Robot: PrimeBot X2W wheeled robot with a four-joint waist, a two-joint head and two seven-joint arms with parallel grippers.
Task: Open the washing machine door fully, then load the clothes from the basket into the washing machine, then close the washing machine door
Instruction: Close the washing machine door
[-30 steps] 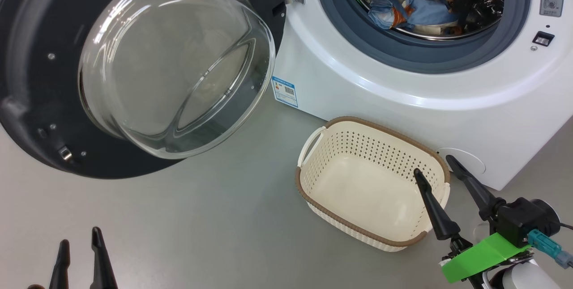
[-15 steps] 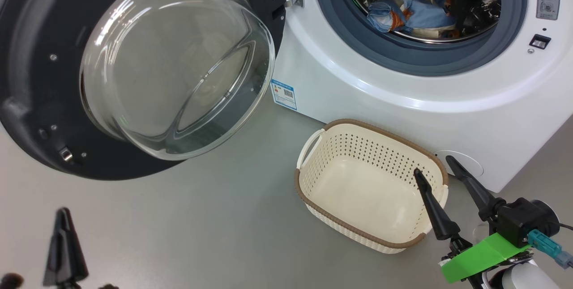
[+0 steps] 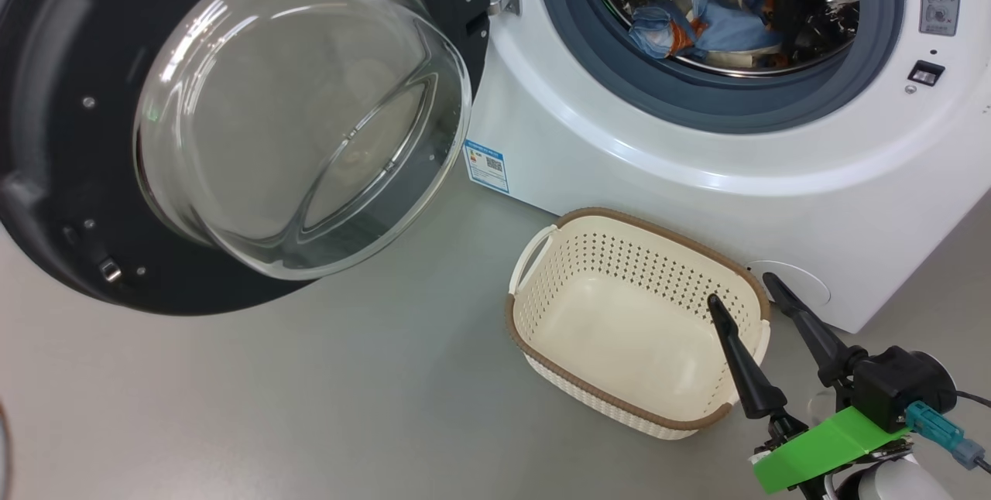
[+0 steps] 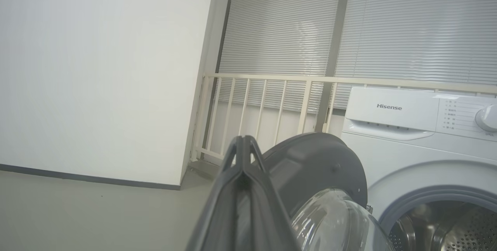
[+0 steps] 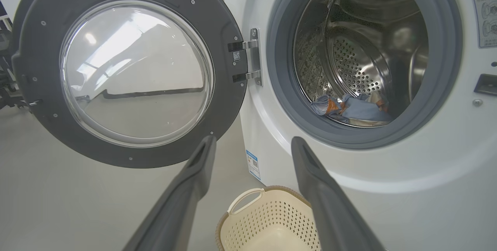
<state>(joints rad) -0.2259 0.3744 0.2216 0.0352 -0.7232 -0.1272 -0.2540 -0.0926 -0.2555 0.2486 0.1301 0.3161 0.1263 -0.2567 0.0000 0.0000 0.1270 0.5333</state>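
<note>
**Operator:** What is the biggest thing in front of me?

**Spotter:** Your washing machine (image 3: 697,175). It is white and takes up the upper right of the head view. A grey-blue gasket (image 3: 720,101) rings the round opening, and you look straight into the steel drum (image 5: 361,60).

**Operator:** And the door?

**Spotter:** The door (image 3: 46,136) stands swung wide on its hinge at the left of the opening, on your left side. Its clear glass bowl (image 3: 302,113) bulges towards you out of the black ring.

**Operator:** The basket?

**Spotter:** The basket (image 3: 619,252) sits on the grey floor (image 3: 310,407), just beside the machine's lower front and to the right of the door. You can see its bare cream bottom.

**Operator:** My end effectors?

**Spotter:** Your right end effector (image 3: 738,289) is at the lower right of the head view, fingers spread wide with nothing between them. One fingertip overlaps the basket's right side in that view, and the other lies outside it, by the machine's front. I cannot tell how high it hangs. Your left end effector (image 4: 243,142) has its fingers pressed together, gripping nothing. They point towards the door's edge, with a pale railing (image 4: 271,78) behind.

**Operator:** And the clothes?

**Spotter:** The clothes (image 3: 716,12) lie in a light-blue heap with orange patches, low in the drum just behind the gasket.
</note>
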